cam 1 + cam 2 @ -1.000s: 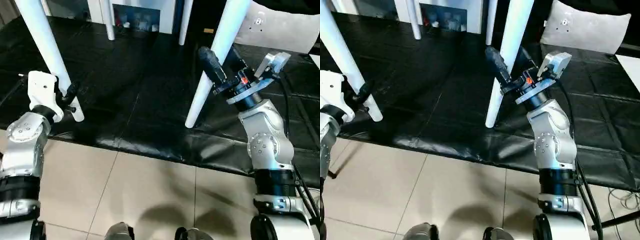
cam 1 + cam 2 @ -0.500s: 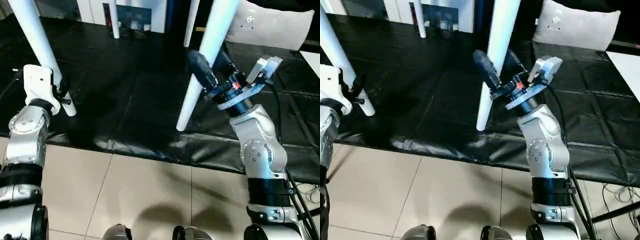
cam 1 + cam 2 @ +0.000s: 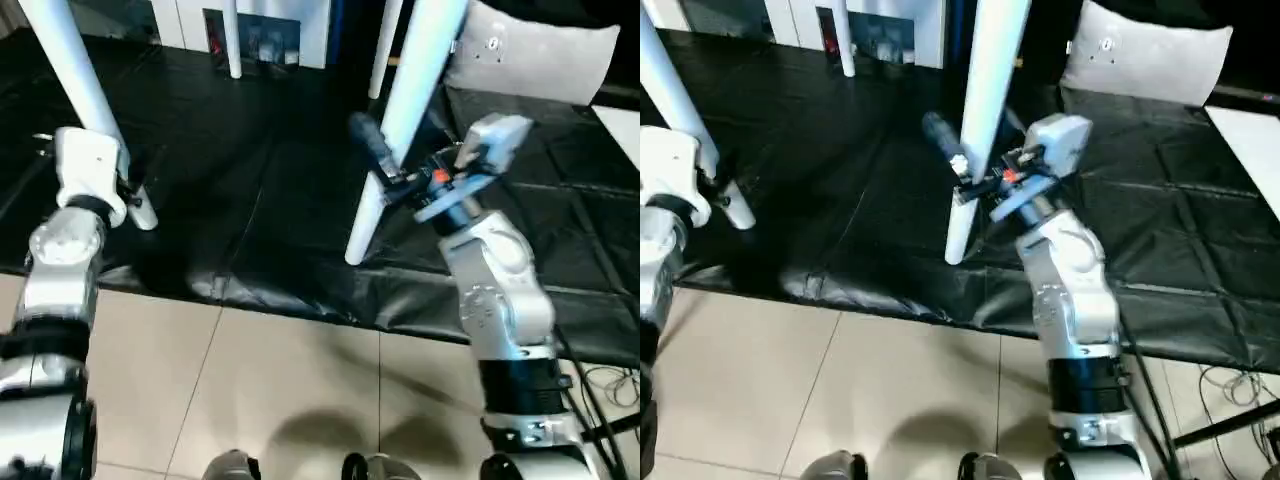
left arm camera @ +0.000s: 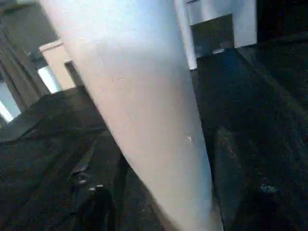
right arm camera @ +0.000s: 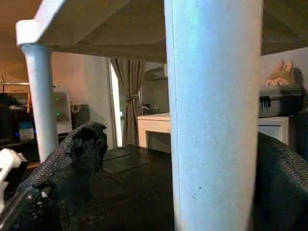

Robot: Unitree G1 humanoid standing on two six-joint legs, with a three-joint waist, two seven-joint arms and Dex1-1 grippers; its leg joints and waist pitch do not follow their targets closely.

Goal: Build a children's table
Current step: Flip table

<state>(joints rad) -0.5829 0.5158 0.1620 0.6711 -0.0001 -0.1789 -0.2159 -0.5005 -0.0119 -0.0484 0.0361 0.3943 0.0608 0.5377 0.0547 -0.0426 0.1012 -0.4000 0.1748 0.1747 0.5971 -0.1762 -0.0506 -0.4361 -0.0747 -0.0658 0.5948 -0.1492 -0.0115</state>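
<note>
The children's table stands on its legs over a black mat (image 3: 250, 170); its tabletop underside (image 5: 144, 24) shows in the right wrist view. My right gripper (image 3: 395, 165) is open around the front right leg (image 3: 405, 110), which stands between its two black fingers (image 5: 72, 159) with a gap on the left side only. My left gripper (image 3: 132, 190) is low on the front left leg (image 3: 80, 90). That leg (image 4: 144, 120) sits between the left jaws, which stand open around it. Two rear legs (image 3: 232, 45) stand farther back.
The mat's front edge (image 3: 280, 295) meets a tiled floor (image 3: 250, 380). A white cushion (image 3: 530, 55) lies at the back right, and a white cabinet (image 3: 265, 25) stands behind the table. Cables (image 3: 610, 375) trail on the floor at the right.
My right wrist has turned and swung in toward the front right leg. The whole view has shifted as well. My left gripper stays at the front left leg.
</note>
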